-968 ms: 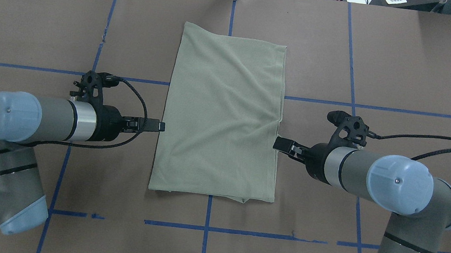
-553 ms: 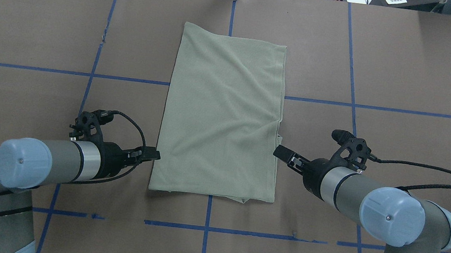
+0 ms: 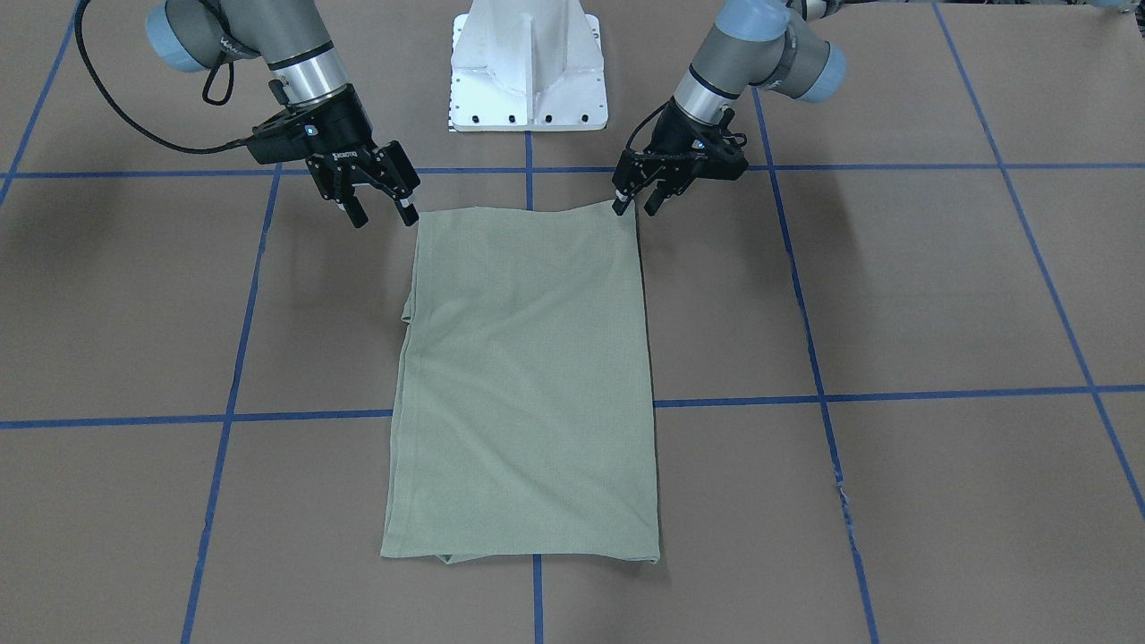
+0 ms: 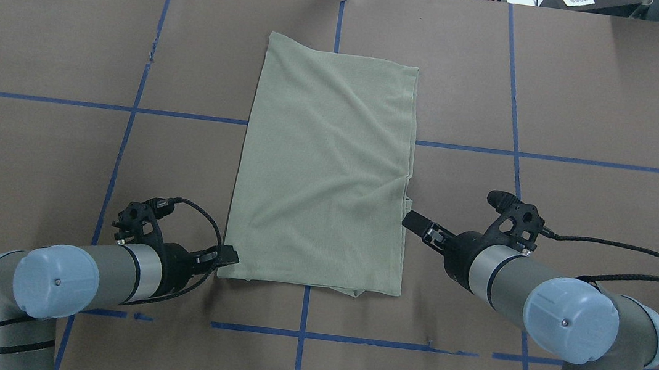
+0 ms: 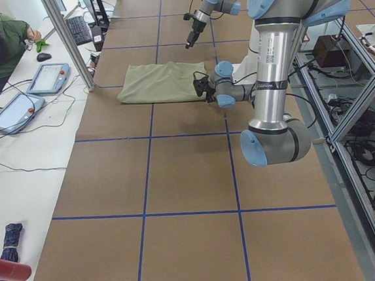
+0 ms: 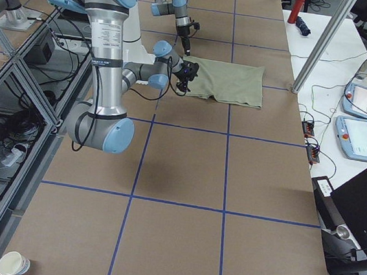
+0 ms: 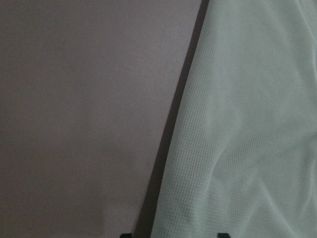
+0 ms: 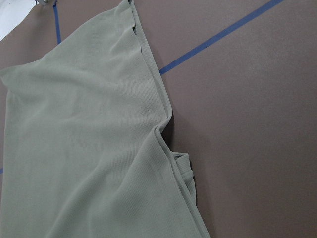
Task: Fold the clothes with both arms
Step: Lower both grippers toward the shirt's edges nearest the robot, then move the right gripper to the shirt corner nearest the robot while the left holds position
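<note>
Sage-green knit, the shirt (image 4: 325,172) lay flat in the middle of the table (image 4: 592,115). It was already folded into one long rectangle with its sleeves tucked out of sight, and its short near edge sat closest to the robot.

The left gripper (image 3: 632,207) was low at the near left corner. Its jaws were parted and straddled the cloth's edge, as the left wrist view showed, and they had hold of nothing. The right gripper (image 3: 383,215) hung just beside the right edge near the other near corner, spread wide and also empty. From the overhead view it looked to sit a little farther up that edge than its partner.

By my judgement the lengthwise folds were done and the step in hand was taking hold of the near end for a crosswise fold. The next move would call for the right gripper to drop to its corner, and for both to pinch every layer. They would then need to lift evenly and carry the end toward the far edge.

No logo, neck label or tag showed on the shirt. White lettering on the right gripper's body was too small to read.
</note>
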